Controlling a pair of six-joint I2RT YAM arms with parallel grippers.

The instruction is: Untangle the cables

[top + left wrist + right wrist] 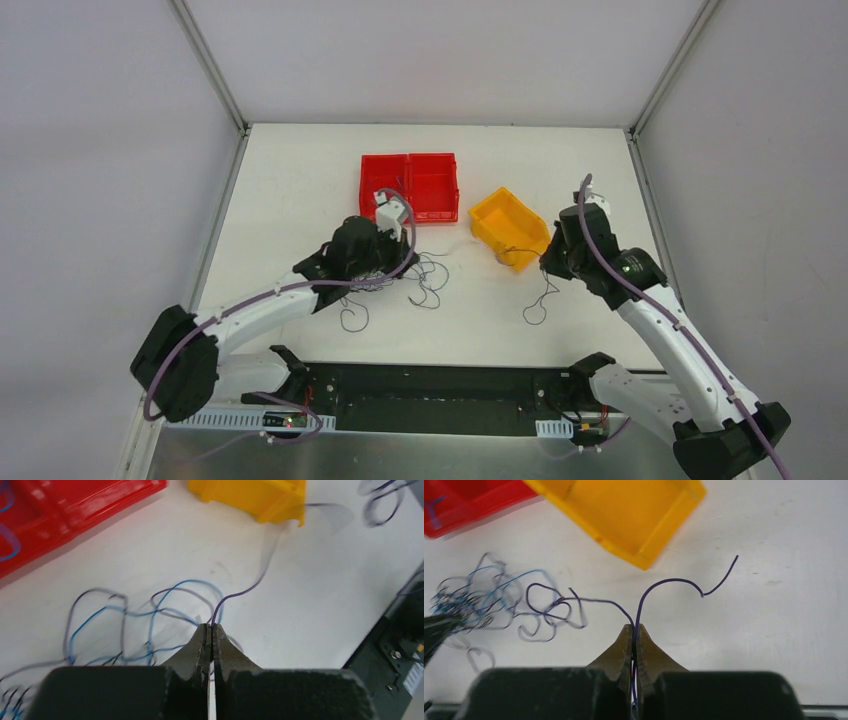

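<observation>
The cables are a loose tangle of thin blue, purple and dark wires point(415, 278) on the white table in front of the red bins. My left gripper point(388, 270) sits at the tangle's right side. In the left wrist view it point(211, 626) is shut on a purple cable point(248, 587) that curves away toward the yellow bin, with blue and dark loops point(125, 625) lying to its left. My right gripper point(548, 262) is shut on another purple cable point(538, 305). In the right wrist view the gripper point(634, 628) pinches that cable point(674, 581) at a bend. One strand leads left into its own loose loops.
Two joined red bins point(410, 185) stand at the back centre, one holding a blue wire point(7, 535). A yellow bin point(510, 228) sits tilted just left of my right gripper. The black base rail point(440, 395) runs along the near edge.
</observation>
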